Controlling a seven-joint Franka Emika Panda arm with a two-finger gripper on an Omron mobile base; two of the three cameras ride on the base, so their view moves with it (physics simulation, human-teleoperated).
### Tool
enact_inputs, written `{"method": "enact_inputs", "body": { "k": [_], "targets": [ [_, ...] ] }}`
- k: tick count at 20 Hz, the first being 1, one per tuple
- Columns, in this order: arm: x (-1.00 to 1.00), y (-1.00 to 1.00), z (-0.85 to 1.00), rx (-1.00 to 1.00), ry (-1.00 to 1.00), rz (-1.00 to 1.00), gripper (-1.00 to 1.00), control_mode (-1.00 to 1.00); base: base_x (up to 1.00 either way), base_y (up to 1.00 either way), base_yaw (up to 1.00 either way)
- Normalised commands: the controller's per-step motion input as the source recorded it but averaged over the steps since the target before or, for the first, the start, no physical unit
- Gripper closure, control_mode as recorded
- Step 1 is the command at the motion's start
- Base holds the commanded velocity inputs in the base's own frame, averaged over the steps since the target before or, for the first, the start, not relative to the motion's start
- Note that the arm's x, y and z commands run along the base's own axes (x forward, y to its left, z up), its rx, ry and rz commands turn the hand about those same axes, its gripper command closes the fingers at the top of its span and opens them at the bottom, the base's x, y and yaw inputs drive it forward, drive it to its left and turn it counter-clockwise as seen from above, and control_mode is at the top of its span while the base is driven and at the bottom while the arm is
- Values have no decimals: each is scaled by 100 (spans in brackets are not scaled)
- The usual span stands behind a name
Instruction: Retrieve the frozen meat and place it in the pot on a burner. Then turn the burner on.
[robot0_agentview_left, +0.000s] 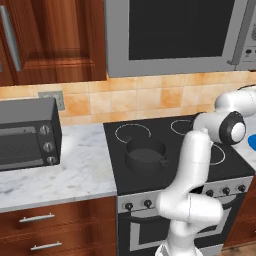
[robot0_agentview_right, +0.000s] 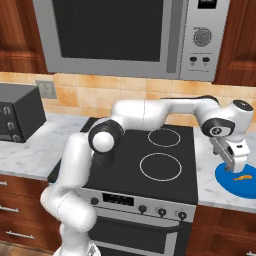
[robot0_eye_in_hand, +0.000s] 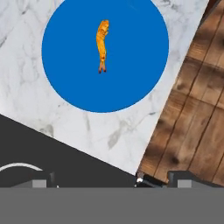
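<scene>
One orange frozen meat (robot0_eye_in_hand: 102, 45) piece lies ungrasped on the blue plate (robot0_agentview_right: 227, 179) at frame right, claw (robot0_agentview_right: 239, 165) empty, its spread unclear, pot (robot0_agentview_left: 145, 154) waiting.

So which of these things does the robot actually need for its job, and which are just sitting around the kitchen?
Needed:
meat, lying on the blue plate
pot, on a front burner
stove and its knobs
gripper, above the plate

Just there:
toaster oven
microwave
wall outlet
cabinet drawers
</scene>
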Motion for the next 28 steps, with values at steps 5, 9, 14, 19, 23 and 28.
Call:
{"method": "enact_inputs", "body": {
  "k": [5, 9, 14, 19, 23, 28],
  "targets": [
    [27, -22, -33, -13, -2, 0, -100, -100, 0, 0, 0],
    [48, -30, -32, -23, 0, 1, -100, -100, 0, 0, 0],
    [48, -47, -44, -16, 3, 0, -100, -100, 0, 0, 0],
    [36, -50, -29, -1, 7, 0, -100, -100, 0, 0, 0],
    [17, -13, -3, 0, 0, 0, -100, -100, 0, 0, 0],
    [10, -16, -6, 5, 1, 0, -100, -100, 0, 0, 0]
  ]
}}
